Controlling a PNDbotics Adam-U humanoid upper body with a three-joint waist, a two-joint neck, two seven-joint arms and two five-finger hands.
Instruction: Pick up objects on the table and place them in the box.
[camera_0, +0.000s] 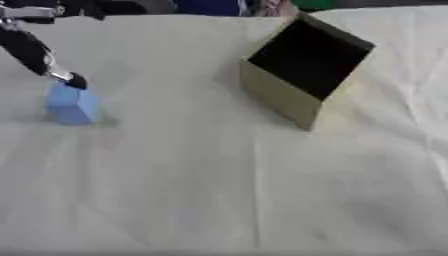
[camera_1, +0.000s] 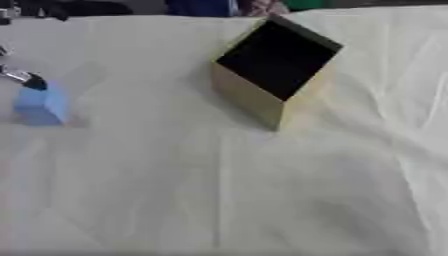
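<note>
A small pale-blue block with slanted faces (camera_0: 73, 104) stands on the white cloth-covered tabletop (camera_0: 219, 190) at its left side, well apart from the tan cardboard box (camera_0: 302, 70), which sits toward the far middle, turned corner-on with its dark open mouth facing up. The left robot hand (camera_0: 68, 77), black with silver joints, comes down from the upper left corner, and one dark fingertip (camera_0: 78, 81) is well above the block, overlapping its top edge in view but not touching it. Whether the other fingers are spread or curled cannot be told from either view, but the block is not held. The right robot hand does not show.

The likely trouble from here: the hand coming down could tip or push the block along the cloth instead of securing it, and the wrinkled cloth could drag with it. A lift begun before fingers close on opposite faces would probably leave the block behind or drop it short of the box.
</note>
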